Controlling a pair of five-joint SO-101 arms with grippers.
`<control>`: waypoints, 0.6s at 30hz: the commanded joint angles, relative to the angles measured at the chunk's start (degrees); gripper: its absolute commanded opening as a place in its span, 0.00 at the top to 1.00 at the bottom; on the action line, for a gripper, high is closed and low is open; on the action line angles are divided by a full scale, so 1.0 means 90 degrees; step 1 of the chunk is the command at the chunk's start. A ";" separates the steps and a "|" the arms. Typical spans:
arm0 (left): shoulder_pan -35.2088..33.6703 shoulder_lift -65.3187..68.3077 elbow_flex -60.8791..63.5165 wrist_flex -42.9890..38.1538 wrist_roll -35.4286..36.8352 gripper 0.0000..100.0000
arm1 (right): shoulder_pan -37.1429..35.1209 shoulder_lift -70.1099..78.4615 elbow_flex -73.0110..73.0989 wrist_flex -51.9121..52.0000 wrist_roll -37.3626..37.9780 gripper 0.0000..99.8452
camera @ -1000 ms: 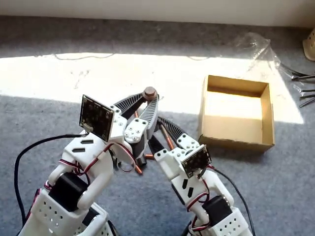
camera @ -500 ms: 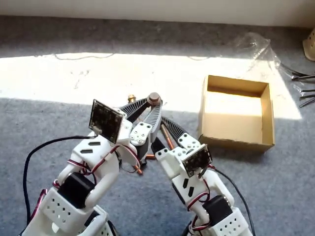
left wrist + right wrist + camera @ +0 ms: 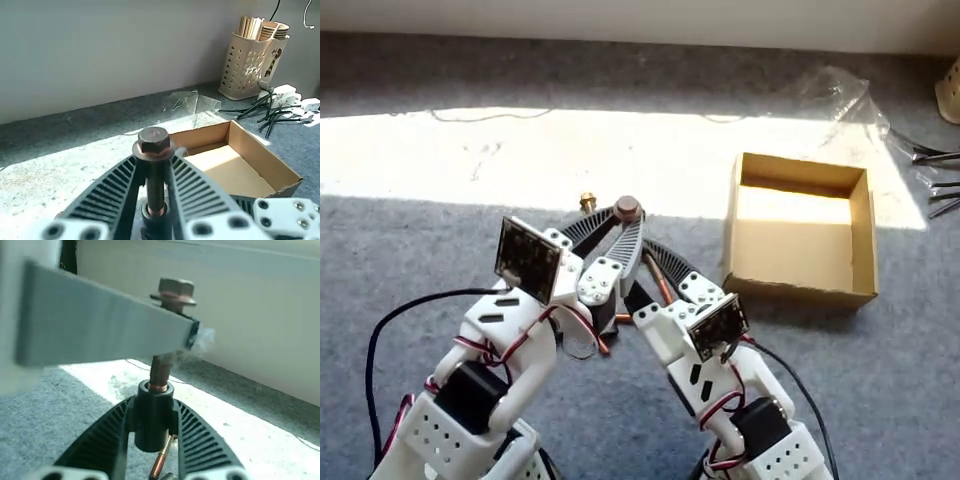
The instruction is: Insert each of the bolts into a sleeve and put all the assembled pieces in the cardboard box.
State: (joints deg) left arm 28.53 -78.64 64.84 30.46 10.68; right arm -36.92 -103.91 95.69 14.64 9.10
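My left gripper (image 3: 155, 165) is shut on a rusty hex-head bolt (image 3: 154, 143), held upright by its shank. The bolt's lower end sits in the mouth of a black sleeve (image 3: 154, 416), and my right gripper (image 3: 154, 412) is shut on that sleeve from below. In the high view the bolt head (image 3: 627, 208) shows between the left gripper's ribbed fingers (image 3: 582, 226), just left of the cardboard box (image 3: 800, 286). The box (image 3: 260, 165) holds nothing. Another bolt (image 3: 587, 200) lies on the carpet behind the grippers.
Loose copper bolts (image 3: 661, 282) lie on the carpet under the two grippers. A clear plastic bag (image 3: 835, 88) and black tools (image 3: 932, 182) lie at the back right. A basket of wooden sticks (image 3: 252, 55) stands near the wall.
The left arm has brought the bolt a little toward the near side and down onto the sleeve. Its shift uncovered the bolt lying behind. The right arm has kept still.
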 commanded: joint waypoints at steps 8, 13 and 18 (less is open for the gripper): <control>-0.0200 -0.1402 0.0767 -0.0088 -0.0049 0.99 | 0.0063 -0.0073 0.0698 -0.0024 0.0068 1.00; -0.0200 -0.1402 0.0874 -0.0107 -0.0147 0.99 | 0.0063 -0.0073 0.0698 -0.0024 0.0068 1.00; -0.0190 -0.1392 0.0874 -0.0107 -0.0352 0.99 | 0.0063 -0.0073 0.0698 -0.0024 0.0068 1.00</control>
State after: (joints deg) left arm 27.82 -90.15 73.27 30.46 8.57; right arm -37.01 -103.91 95.69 14.64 9.27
